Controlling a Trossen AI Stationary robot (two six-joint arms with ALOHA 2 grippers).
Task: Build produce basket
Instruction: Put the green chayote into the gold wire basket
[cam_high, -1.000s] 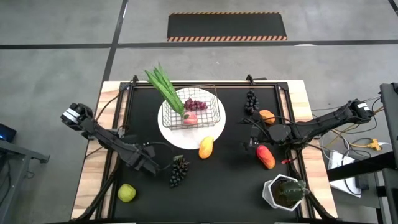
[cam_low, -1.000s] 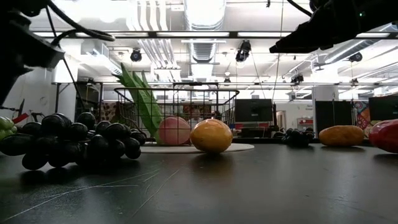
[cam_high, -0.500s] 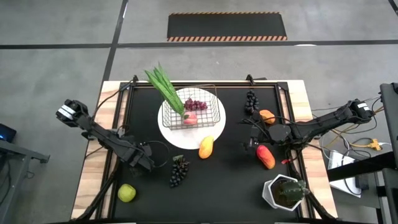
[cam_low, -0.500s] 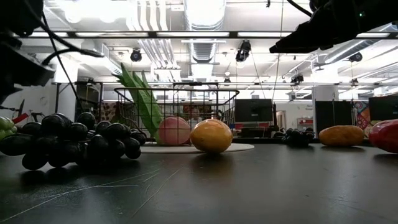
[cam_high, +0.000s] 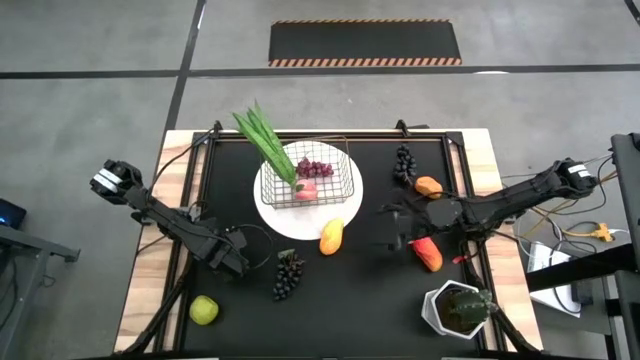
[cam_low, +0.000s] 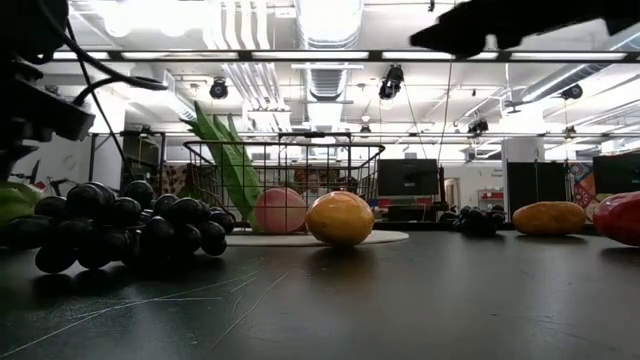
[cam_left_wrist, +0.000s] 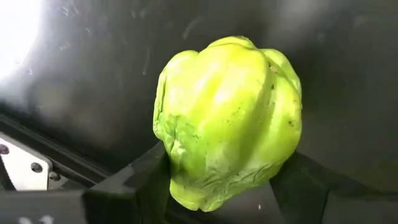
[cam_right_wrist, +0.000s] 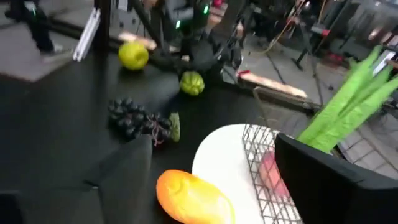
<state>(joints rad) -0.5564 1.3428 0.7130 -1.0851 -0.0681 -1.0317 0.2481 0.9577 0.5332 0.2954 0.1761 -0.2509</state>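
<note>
The left tool (cam_high: 238, 263), low over the tabletop (cam_high: 360, 300) near its front left, has its fingers clamped on a lumpy green bell pepper (cam_left_wrist: 227, 121), presumably for carrying to the wire basket (cam_high: 306, 176). That basket sits on a white plate (cam_high: 300, 222) and holds leafy stalks (cam_high: 262, 138), purple grapes (cam_high: 316, 168) and a peach (cam_high: 307, 190). A dark grape bunch (cam_high: 287, 274) lies just beside the tool, toward the basket. The right tool (cam_high: 392, 229) hovers with fingers apart beside the red-orange fruit (cam_high: 429, 253).
</note>
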